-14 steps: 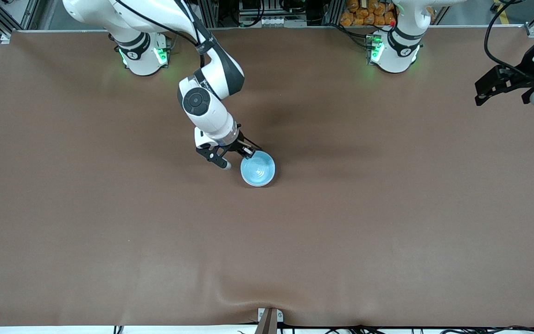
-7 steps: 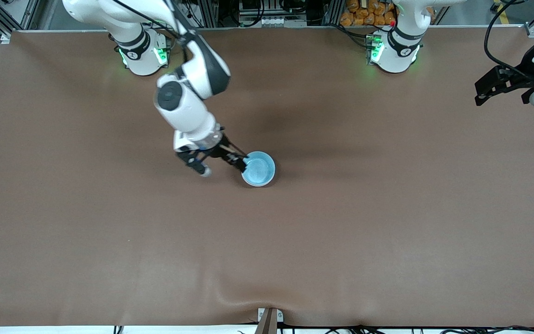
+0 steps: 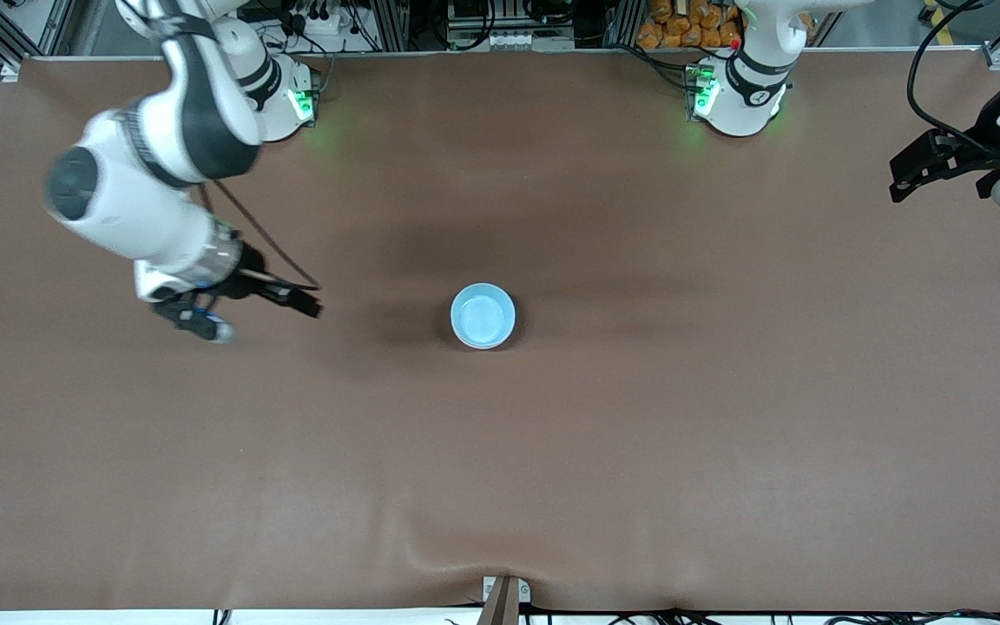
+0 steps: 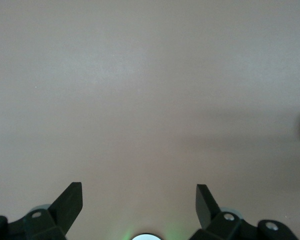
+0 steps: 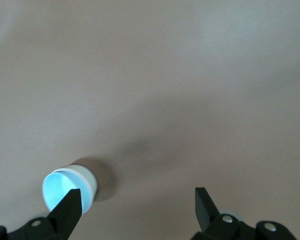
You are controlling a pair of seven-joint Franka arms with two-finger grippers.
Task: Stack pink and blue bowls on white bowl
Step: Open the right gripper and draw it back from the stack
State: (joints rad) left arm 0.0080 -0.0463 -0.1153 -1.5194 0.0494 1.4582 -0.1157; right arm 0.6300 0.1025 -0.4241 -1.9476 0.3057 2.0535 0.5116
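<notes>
Near the table's (image 3: pixel 726 417) middle stands the bowl stack (image 3: pixel 483 316): the blue bowl (image 5: pixel 65 192) shows on top, and the right wrist view shows a white wall under its blue rim, so the white bowl (image 5: pixel 88 180) appears to be at the bottom. No pink bowl shows from either angle; it may be nested between the two, but I cannot tell.

Both pincers are empty. The right pincer (image 3: pixel 250 310) hangs over bare table toward the right arm's end, well apart from the stack, its jaws spread wide. The left pincer (image 3: pixel 943 169) waits over the left arm's end of the table, jaws also wide open, with only bare cloth beneath it.

Judging by this, the stacking looks finished and the step in hand is the retreat. To do it well, the right arm should stay high and travel away from the stack, so no finger or cable clips the blue rim and shifts the nest. Jaws should stay open, with nothing to catch.

Against the earlier frames: a second ago the right pincer was at the stack, closed on the blue bowl's rim; half a second ago it had let go but was touching close beside it. Now it has swung far off toward its own end. The stack has not moved, nor has the left arm.
</notes>
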